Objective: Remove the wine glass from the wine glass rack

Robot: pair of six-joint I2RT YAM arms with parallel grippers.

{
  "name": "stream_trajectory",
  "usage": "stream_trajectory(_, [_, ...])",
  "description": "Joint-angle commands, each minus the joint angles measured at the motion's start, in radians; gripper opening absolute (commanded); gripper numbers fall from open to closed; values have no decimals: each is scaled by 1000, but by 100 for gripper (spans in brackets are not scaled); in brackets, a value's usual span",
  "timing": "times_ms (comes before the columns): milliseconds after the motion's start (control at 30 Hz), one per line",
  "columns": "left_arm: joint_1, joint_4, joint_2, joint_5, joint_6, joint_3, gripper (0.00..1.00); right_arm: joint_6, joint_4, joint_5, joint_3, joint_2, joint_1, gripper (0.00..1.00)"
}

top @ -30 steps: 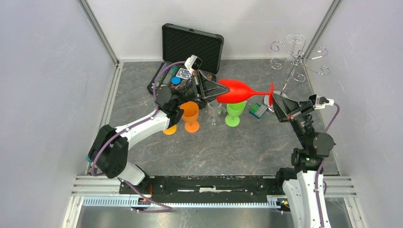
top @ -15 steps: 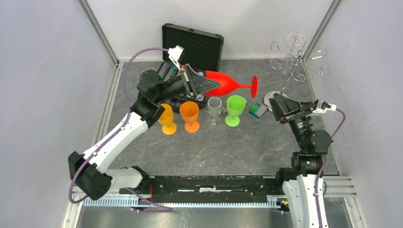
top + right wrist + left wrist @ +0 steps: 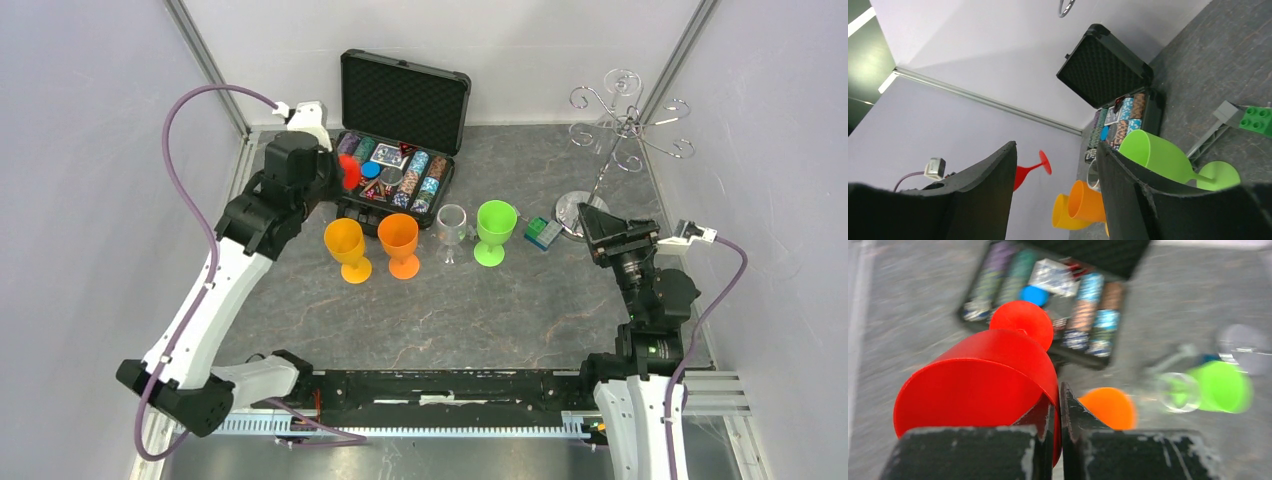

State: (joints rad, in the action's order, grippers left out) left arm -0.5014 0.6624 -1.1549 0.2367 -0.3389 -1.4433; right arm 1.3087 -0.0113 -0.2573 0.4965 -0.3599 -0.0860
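Our left pincer (image 3: pixel 1058 396) is clenched on the red wine glass (image 3: pixel 979 385), its two fingers nipping the bowl wall at the rim, with the foot pointing away from the wrist. The glass hangs in the air at the far left of the worktop (image 3: pixel 500 310), just beside the open chip case (image 3: pixel 404 97) and well apart from the wine glass rack (image 3: pixel 625 125), which stands bare at the far right.

We judge the glass to be opaque plastic: light, stiff, not likely to shatter, but smooth. A pinch on one thin wall could let it swing or slip, so the stem or a deeper bite on the bowl would be the surer hold.

Our left arm reaches long toward the far-left corner, elbow high and wrist turned in toward the case. Our right arm stands folded at the near right. The right pincer (image 3: pixel 1055 150) is released, its jaws apart with nothing between them, and it sits high above the worktop. A row of four glasses (image 3: pixel 400 240) stands on the worktop between the arms.
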Motion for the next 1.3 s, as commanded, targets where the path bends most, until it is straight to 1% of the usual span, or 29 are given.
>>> stream_trajectory(0, [107,228,-69,250,160,-39,2,-62,41,28,33,7,2,64])
stream_trajectory(67, [148,283,-109,248,158,-33,2,-64,40,20,27,7,2,64])
stream_trajectory(133, [167,329,-136,213,147,-5,2,-67,38,12,25,7,2,64])
stream_trajectory(200, [173,334,-149,176,149,53,2,-73,38,12,23,11,2,64])
stream_trajectory(300, [185,345,-178,151,148,89,2,-73,37,16,14,16,2,64])
stream_trajectory(433, [188,333,-202,112,128,123,2,-65,20,-14,1,5,2,64])
stream_trajectory(467, [187,326,-207,101,126,132,2,-62,-10,-19,-2,3,2,63])
stream_trajectory(600, [189,307,-218,113,111,160,2,-61,-13,-25,-2,0,2,63])
stream_trajectory(867, [211,276,-234,84,100,219,2,-65,-13,-30,1,-8,6,63])
stream_trajectory(1067, [246,249,-217,62,91,241,7,-71,-15,-25,6,-19,9,63])
stream_trajectory(1267, [281,221,-218,16,89,274,14,-77,-15,-22,7,-25,12,63])
